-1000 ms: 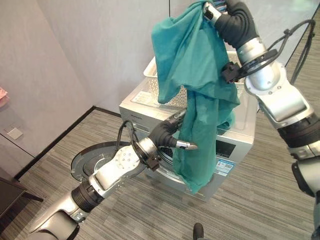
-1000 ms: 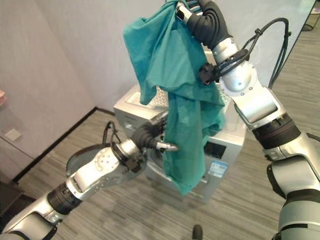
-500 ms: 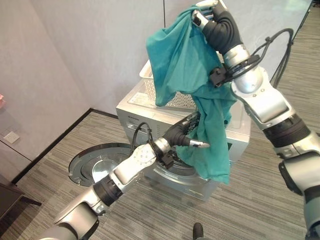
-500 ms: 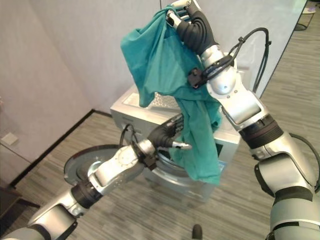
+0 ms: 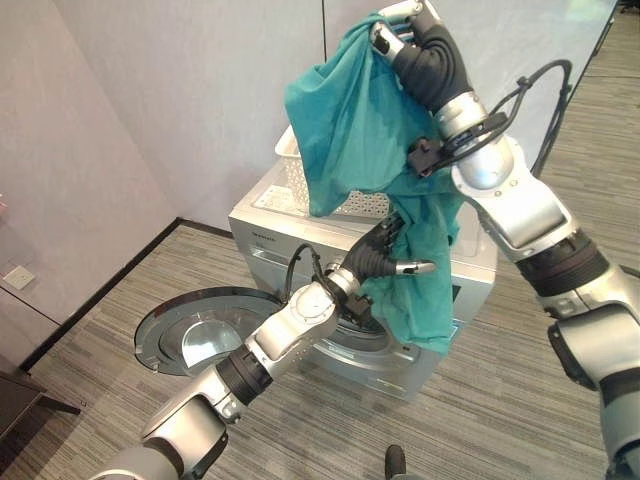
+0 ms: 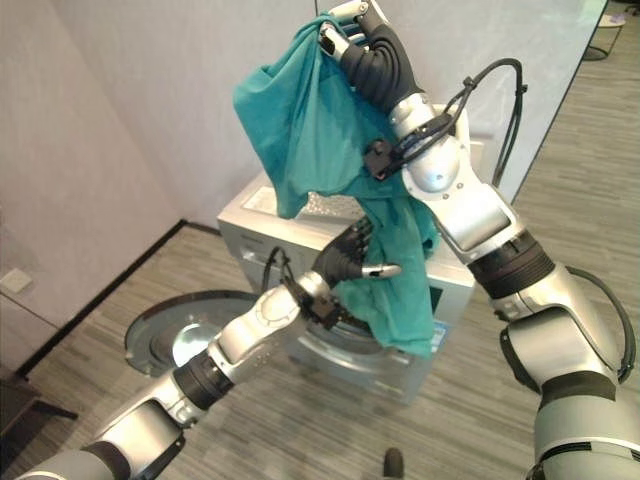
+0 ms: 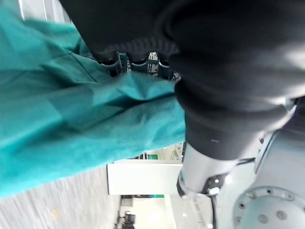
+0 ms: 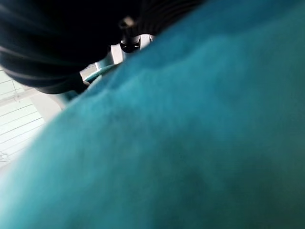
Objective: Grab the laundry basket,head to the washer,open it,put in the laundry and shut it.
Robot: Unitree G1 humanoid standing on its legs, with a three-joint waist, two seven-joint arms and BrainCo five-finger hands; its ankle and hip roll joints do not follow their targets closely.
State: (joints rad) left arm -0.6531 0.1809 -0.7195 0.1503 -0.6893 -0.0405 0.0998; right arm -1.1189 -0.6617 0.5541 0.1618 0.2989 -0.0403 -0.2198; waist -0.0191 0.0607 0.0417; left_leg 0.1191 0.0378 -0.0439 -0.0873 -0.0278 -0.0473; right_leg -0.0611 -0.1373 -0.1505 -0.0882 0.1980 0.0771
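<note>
1. Left eye view: right hand (image 5: pixel 415 40) raised high, fingers curled round the top of a large teal cloth garment (image 5: pixel 350 120), which hangs down in front of a silver-grey front-loading washer (image 5: pixel 290 225). A white perforated plastic laundry basket (image 5: pixel 290 150) sits on the washer's top, behind the cloth. The round washer door (image 5: pixel 195 335) is swung open to the robot's left, low over the grey striped carpet floor (image 5: pixel 500 400).
2. Right eye view: left hand (image 6: pixel 350 262) is at the cloth's lower part, in front of the washer's opening; one finger sticks out straight against the fabric, and the hand is open.
3. Left wrist view: teal cloth lies bunched against the finger bases by the dark ribbed cover; fingertips hidden.
4. Right wrist view: teal cloth pressed close under the hand's dark cover.
</note>
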